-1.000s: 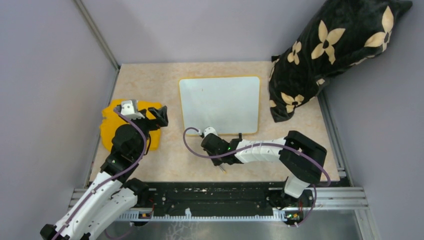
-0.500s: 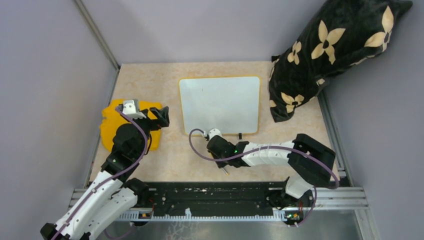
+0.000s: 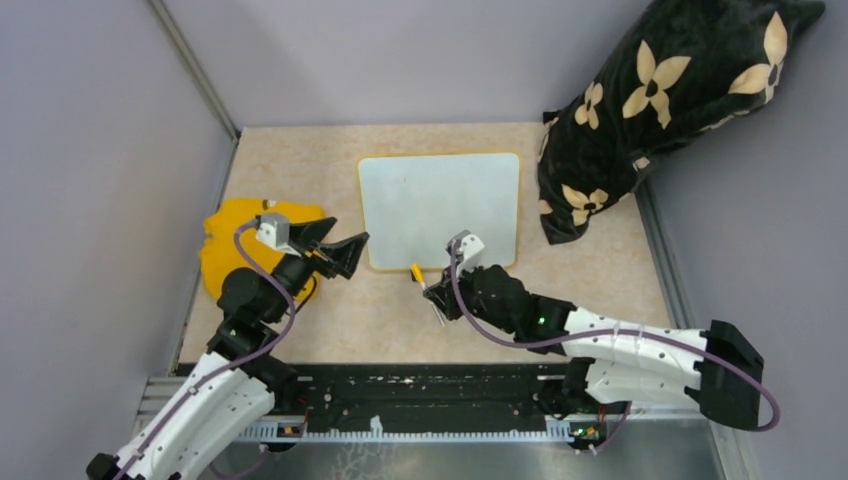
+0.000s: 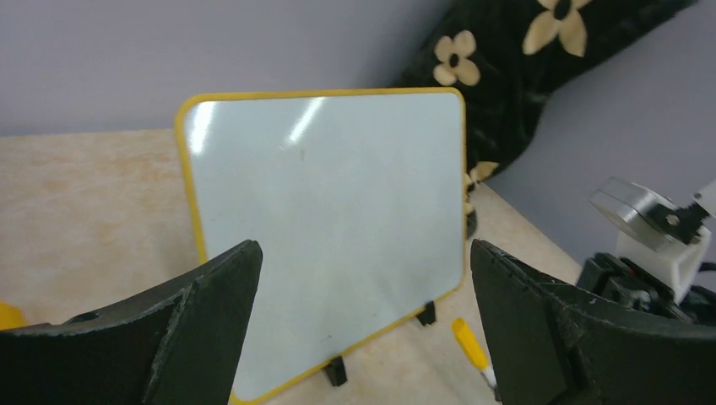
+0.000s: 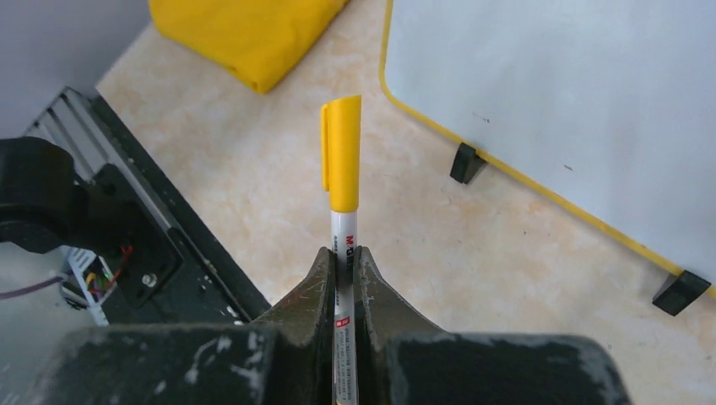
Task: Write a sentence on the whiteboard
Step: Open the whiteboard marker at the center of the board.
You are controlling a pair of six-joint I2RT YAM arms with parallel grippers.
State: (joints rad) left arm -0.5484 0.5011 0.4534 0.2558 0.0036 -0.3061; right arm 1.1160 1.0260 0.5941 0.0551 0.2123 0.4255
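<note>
The whiteboard (image 3: 440,208) lies on the table with its two black feet toward me, its white face (image 4: 329,219) blank; no sentence shows on it. My right gripper (image 3: 437,296) hovers just in front of its near edge, shut on a white marker whose yellow cap (image 3: 417,272) is still on. In the right wrist view the marker (image 5: 342,160) sticks out between the closed fingers (image 5: 341,253), with the whiteboard (image 5: 574,93) at upper right. My left gripper (image 3: 342,246) is open wide near the board's near-left corner, facing it (image 4: 363,253). The marker (image 4: 469,342) shows by its right finger.
A folded yellow cloth (image 3: 225,250) lies at the left, behind the left gripper. A black pillow with cream flowers (image 3: 660,100) leans at the right of the board. Grey walls close in on three sides. The black rail (image 3: 430,400) runs along the near edge.
The right gripper has closed on the marker and lifted it from the table. The left gripper has swung right, off the cloth toward the board.
</note>
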